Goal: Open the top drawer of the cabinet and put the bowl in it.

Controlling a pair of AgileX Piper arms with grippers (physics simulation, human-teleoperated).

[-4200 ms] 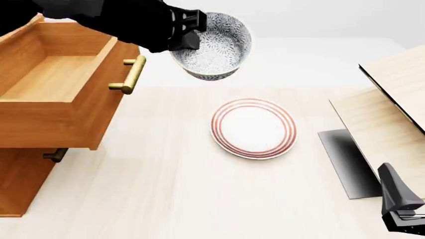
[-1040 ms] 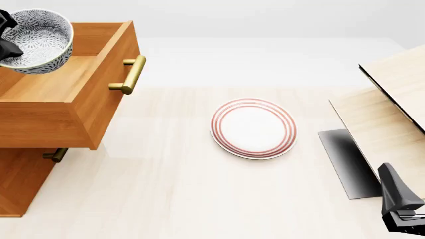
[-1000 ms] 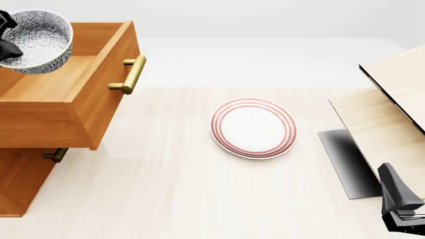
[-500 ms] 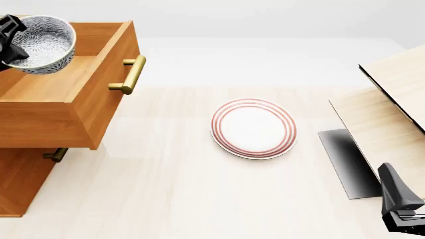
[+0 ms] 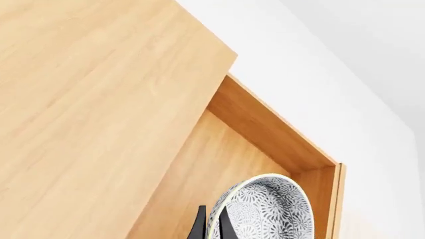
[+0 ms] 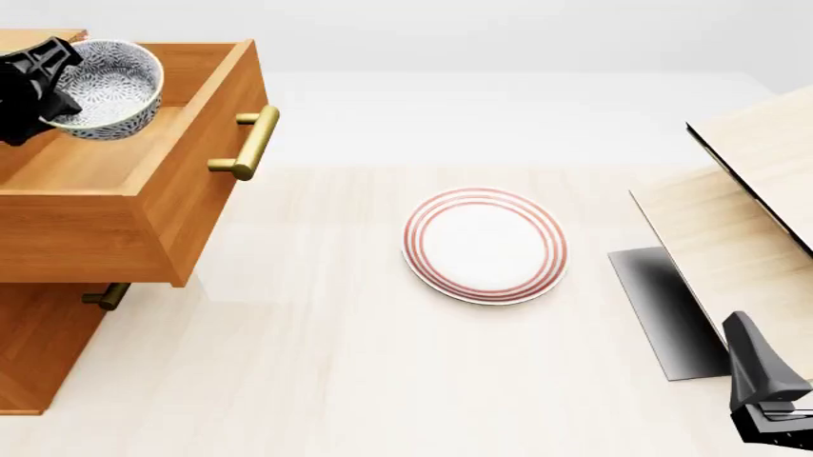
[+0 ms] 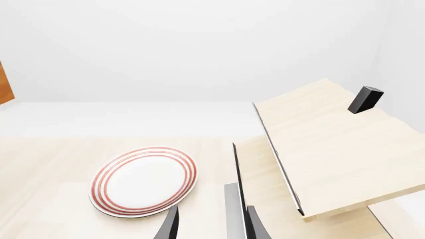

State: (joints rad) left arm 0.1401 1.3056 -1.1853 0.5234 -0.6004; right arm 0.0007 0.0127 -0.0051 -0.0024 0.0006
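Note:
The bowl [image 6: 117, 76], white with a grey-blue leaf pattern, hangs over the inside of the pulled-out top drawer [image 6: 128, 205] of the orange-brown cabinet [image 6: 38, 352], at the front view's far left. My left gripper [image 6: 67, 84] is shut on the bowl's left rim. In the left wrist view its thin black fingers [image 5: 199, 226] pinch the rim of the bowl [image 5: 269, 211] above the top drawer's floor [image 5: 219, 164]. I cannot tell whether the bowl touches that floor. My right gripper [image 6: 768, 405] rests low at the front right, open and empty [image 7: 212, 229].
A flat white plate with red rings [image 6: 485, 245] lies mid-table. A pale light-wood structure [image 6: 749, 200] with a dark panel [image 6: 661, 309] stands at the right. The drawer's brass handle [image 6: 247, 143] juts toward the table's middle; a lower handle [image 6: 109, 295] shows beneath.
The left gripper has carried the bowl a little to the right over the open drawer, and more of the gripper now shows. The right arm has not moved.

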